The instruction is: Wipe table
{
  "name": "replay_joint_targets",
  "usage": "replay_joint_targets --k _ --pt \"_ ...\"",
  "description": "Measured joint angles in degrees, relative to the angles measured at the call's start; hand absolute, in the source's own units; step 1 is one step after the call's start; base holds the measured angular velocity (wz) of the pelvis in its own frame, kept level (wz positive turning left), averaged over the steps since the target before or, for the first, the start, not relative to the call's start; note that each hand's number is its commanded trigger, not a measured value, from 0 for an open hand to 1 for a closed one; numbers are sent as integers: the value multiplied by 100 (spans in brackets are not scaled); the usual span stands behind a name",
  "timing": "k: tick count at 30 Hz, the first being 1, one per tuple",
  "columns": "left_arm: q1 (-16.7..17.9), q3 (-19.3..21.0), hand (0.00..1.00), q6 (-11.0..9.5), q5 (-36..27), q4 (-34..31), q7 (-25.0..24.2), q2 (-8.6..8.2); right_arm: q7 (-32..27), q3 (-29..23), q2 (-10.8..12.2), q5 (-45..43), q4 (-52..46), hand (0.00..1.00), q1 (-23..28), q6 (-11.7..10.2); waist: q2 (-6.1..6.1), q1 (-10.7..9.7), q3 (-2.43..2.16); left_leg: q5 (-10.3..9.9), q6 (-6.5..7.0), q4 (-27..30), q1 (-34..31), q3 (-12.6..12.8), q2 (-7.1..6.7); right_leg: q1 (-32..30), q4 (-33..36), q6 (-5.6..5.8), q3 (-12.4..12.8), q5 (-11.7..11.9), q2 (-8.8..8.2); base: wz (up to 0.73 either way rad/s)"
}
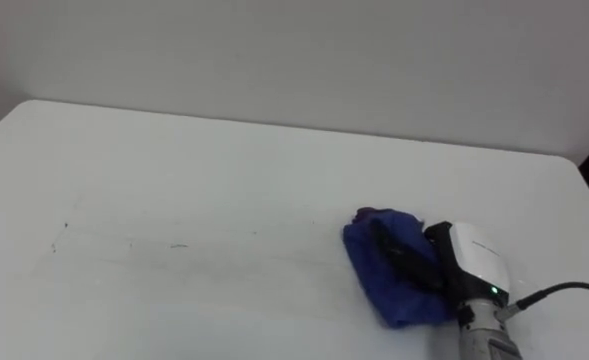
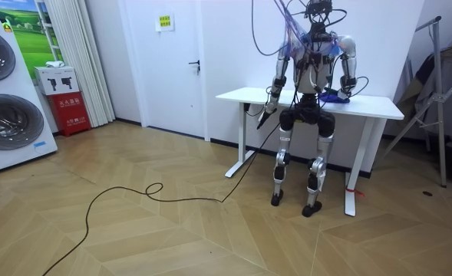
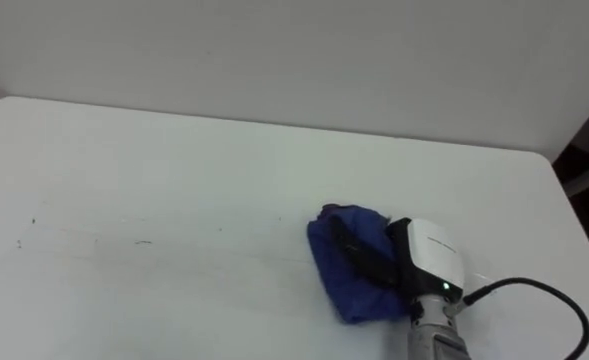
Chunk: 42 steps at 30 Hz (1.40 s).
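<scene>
My right hand [image 1: 474, 258] sits at the frame's lower right, with the wrist cut off by the bottom edge. Its dark fingers [image 1: 399, 250] lie fairly straight, pressing the blue cloth [image 1: 369, 278], and their tips are partly lost in its folds. The cloth rests on the white table [image 1: 174, 170]. In the room view my left hand [image 2: 265, 119] hangs below the table edge, too small to make out.

The robot's right hand [image 1: 477, 262] lies palm down near the right near corner of the tabletop [image 1: 174, 170], its dark fingers [image 1: 399, 254] stretched flat toward the left. Its left hand [image 2: 265, 116] hangs at its side below the tabletop's edge, the arm slightly bent.
</scene>
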Motion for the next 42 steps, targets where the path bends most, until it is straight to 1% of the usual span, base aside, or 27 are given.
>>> replay_joint_targets --k 4,6,8,9,11,12,13,15,16,17,18,20,21,23,26,27,29,31,33,34,35,36,37,38,39,41,42 --pt "14 8 0 1 -95 -9 0 0 305 -167 2 102 -324 0 120 2 20 -32 2 2 4 0 -15 4 0 -19 6 0 9 0 -2 0" --pt "120 15 0 1 -96 -78 -6 10 483 -220 2 261 -618 0 202 3 49 -112 3 0 5 -11 -37 50 5 -80 11 7 57 -6 -3 -9" --pt "188 20 0 19 -96 -157 -46 9 617 -298 3 365 -915 0 337 5 68 -136 7 -1 8 -27 -40 89 7 -113 18 7 96 -5 -3 -11" --pt "274 50 0 25 -90 -318 -88 10 727 -364 5 404 -1111 0 426 11 64 -166 13 0 9 -32 -47 95 7 -126 26 3 108 -2 -2 -7" --pt "343 185 0 24 -87 -382 -153 7 872 -461 10 456 -1338 0 538 20 52 -199 7 0 11 -38 -37 144 14 -147 35 1 149 -1 -2 -8" --pt "398 296 0 20 -84 -403 -181 10 989 -542 27 531 -1534 0 626 32 53 -283 10 0 12 -39 -39 145 14 -146 34 2 150 -1 -3 -7" --pt "413 370 0 13 -86 -403 -219 12 1022 -607 35 621 -1605 0 666 28 48 -311 10 -1 12 -40 -39 148 14 -145 35 3 159 -1 -2 0" --pt "520 598 0 6 -83 -467 -262 12 1052 -934 30 1013 -1742 0 694 83 26 -428 11 -3 15 -47 -31 201 18 -198 101 -1 217 -4 -5 -10" --pt "539 641 0 2 -81 -476 -268 12 1072 -1064 28 1071 -1769 0 694 102 14 -449 12 -4 18 -47 -32 217 20 -214 116 -3 235 -5 -7 -13" --pt "566 730 0 2 -82 -476 -282 12 1081 -1369 21 1126 -1794 0 694 123 9 -494 21 -5 18 -54 -35 233 21 -233 119 -3 261 -5 -6 -13" --pt "598 816 0 2 -84 -476 -330 11 1088 -1651 -8 1180 -1889 0 699 232 -4 -520 31 -4 18 -73 -38 248 28 -258 127 -3 291 -5 -2 -11" --pt "645 939 0 7 -86 -478 -385 11 1074 -1986 -78 1326 -2127 0 715 350 -21 -597 62 -1 14 -85 -58 283 34 -298 135 -9 305 -5 5 -7" --pt "664 965 0 7 -86 -478 -408 21 1053 -2205 -110 1349 -2259 0 725 357 -31 -643 79 0 14 -83 -79 290 38 -307 136 -11 311 -4 8 -3" --pt "700 1062 0 7 -28 -481 -501 25 1013 -2472 -131 1337 -2396 0 720 353 -48 -715 88 0 13 -86 -95 303 40 -319 134 -12 326 -3 13 -3" --pt "749 1250 0 7 139 -480 -624 12 976 -2939 -136 1351 -2421 0 716 352 -73 -732 82 -1 13 -91 -101 408 52 -408 177 -14 438 -3 22 -16" --pt "774 1304 0 7 173 -481 -658 14 966 -3099 -146 1382 -2417 0 719 356 -103 -752 100 -3 14 -95 -89 448 56 -420 205 -22 479 -8 20 -16" --pt "800 1409 0 6 171 -484 -723 19 939 -3306 -182 1423 -2416 0 736 360 -122 -779 112 -4 15 -92 -69 478 60 -437 212 -22 507 -9 20 -11" --pt "843 1487 0 7 172 -532 -757 19 835 -3395 -244 1468 -2416 0 766 370 -156 -805 111 -7 14 -92 -78 508 62 -506 226 -25 540 -30 14 -8" --pt "896 1588 0 7 184 -535 -800 17 824 -3614 -260 1506 -2416 0 767 370 -195 -876 107 -20 12 -98 -90 506 66 -511 227 -2 545 -50 16 0" --pt "914 1617 0 7 193 -535 -816 18 811 -3702 -262 1504 -2416 0 768 370 -191 -889 102 -25 10 -98 -89 508 67 -512 227 -3 550 -50 18 0" --pt "936 1683 0 7 214 -541 -836 16 729 -3847 -270 1509 -2416 0 771 394 -213 -914 110 -29 9 -98 -92 513 68 -516 225 -5 557 -50 20 0" --pt "965 1748 0 7 230 -568 -838 15 641 -3983 -274 1541 -2416 0 803 427 -198 -940 93 -28 9 -94 -104 513 71 -515 221 -29 556 -35 25 0" --pt "998 1769 0 8 232 -605 -838 15 596 -4028 -279 1577 -2416 0 825 444 -240 -961 103 -27 8 -92 -110 513 72 -515 222 -31 552 -34 25 0" --pt "1069 1800 0 8 235 -678 -837 15 518 -4125 -297 1673 -2408 0 856 461 -257 -1019 102 -25 7 -88 -116 511 74 -519 221 -39 550 -29 29 0" --pt "1097 1803 0 8 235 -691 -837 15 477 -4184 -309 1751 -2408 0 870 463 -245 -1045 94 -26 7 -87 -116 512 75 -526 221 -39 552 -29 29 -3" --pt "1143 1803 0 8 233 -697 -837 15 149 -4421 -330 2024 -2343 0 917 471 -260 -1069 84 -27 8 -89 -130 542 78 -581 241 -37 592 -30 32 -8" --pt "1146 1807 0 8 230 -699 -836 16 49 -4462 -339 2107 -2275 0 919 471 -244 -1071 75 -28 7 -87 -133 551 80 -591 247 -35 601 -32 32 -6"
